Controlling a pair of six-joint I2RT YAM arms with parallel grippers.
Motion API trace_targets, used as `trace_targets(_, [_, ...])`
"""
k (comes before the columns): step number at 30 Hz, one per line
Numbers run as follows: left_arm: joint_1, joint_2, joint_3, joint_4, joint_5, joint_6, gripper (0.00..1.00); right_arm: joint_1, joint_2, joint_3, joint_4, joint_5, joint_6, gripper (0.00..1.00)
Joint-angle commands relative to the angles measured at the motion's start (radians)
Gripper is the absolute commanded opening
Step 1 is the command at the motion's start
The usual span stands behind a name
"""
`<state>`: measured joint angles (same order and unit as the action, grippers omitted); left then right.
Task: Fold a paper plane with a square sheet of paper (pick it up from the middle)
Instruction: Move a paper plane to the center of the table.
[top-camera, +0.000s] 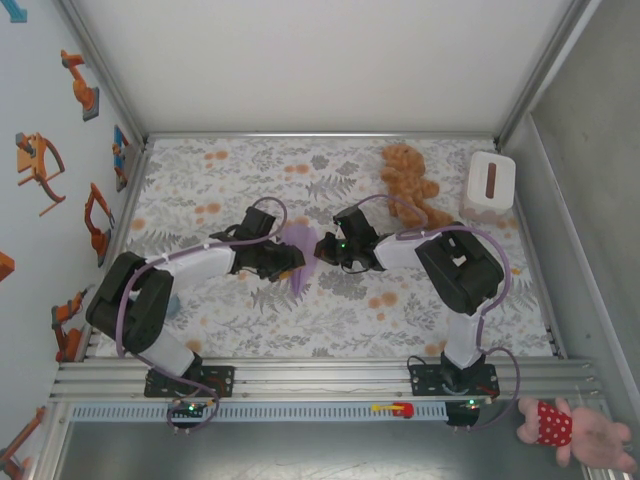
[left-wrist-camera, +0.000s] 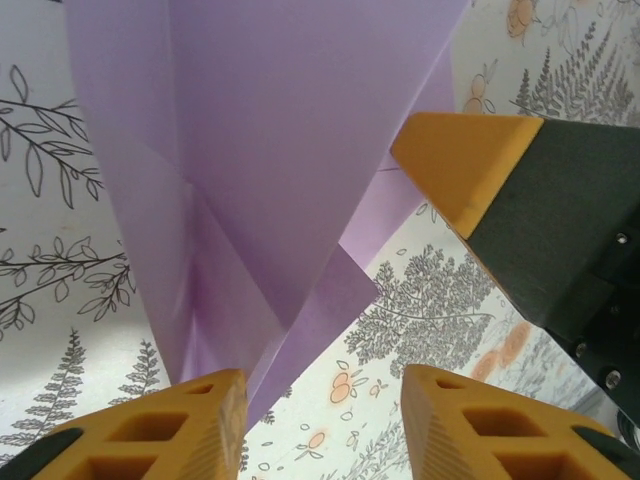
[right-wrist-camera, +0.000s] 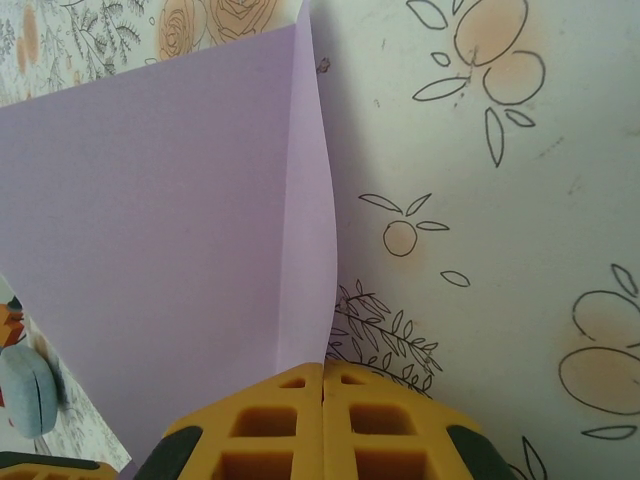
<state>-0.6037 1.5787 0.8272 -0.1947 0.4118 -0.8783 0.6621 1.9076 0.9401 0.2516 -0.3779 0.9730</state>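
The square sheet of paper (top-camera: 299, 243), mid-table between the arms, shows diagonal folds and a crease; the wings look still to do. The right gripper (right-wrist-camera: 322, 395) is clamped on its creased edge; the left gripper (left-wrist-camera: 322, 425) has its jaws apart beside it.

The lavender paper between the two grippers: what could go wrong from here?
The right gripper is shut on just an edge of the lavender paper, so it might slip out or tear. The left gripper is open with the folded layers beside one finger; closing could crumple them. The grippers are close together and could bump.
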Motion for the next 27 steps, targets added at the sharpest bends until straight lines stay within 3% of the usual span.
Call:
trace_targets(1, [-0.018,0.027,0.043,-0.06,-0.054,0.029,0.48,-0.004,0.004,0.016,0.011,-0.009,0.01,0.0])
trace_targets(18, [-0.104,0.129,0.189,-0.236,-0.243,0.111,0.53,-0.004,0.003,0.017,0.009,-0.006,0.01,0.0])
trace_targets(27, [-0.148,0.182,0.267,-0.341,-0.363,0.145,0.42,-0.004,0.004,0.014,0.01,-0.006,0.01,0.0])
